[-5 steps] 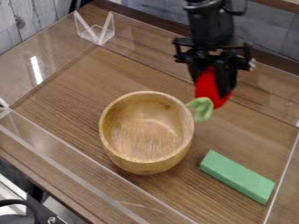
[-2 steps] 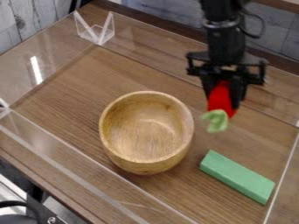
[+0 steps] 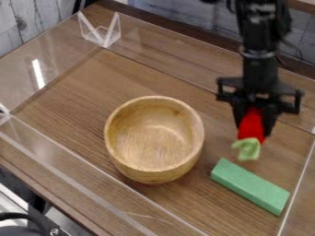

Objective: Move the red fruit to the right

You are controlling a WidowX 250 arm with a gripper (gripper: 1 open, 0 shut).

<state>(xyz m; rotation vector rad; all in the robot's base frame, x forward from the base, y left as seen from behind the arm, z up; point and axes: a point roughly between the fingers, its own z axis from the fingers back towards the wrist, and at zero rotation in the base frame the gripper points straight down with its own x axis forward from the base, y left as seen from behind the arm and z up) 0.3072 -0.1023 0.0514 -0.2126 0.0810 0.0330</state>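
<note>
Currently clamped on the red fruit [image 3: 253,126] by the black fingers [image 3: 255,118], pointing steeply down. Held to the right of the wooden bowl [image 3: 154,138], well apart from its rim. Leafy green cap [image 3: 249,147] hanging lowest, just above the far end of the green block [image 3: 250,185] (contact between cap and block not determinable from this angle). Bowl upright on the wooden worktop [image 3: 110,78], nothing visible inside. Green block lying flat, to the lower right of the bowl, set at a slant. Clear plastic walls [image 3: 37,69] bordering the worktop to the left of the bowl and in front of it. Small clear folded stand [image 3: 99,29] far behind the bowl, at the back left corner.
</note>
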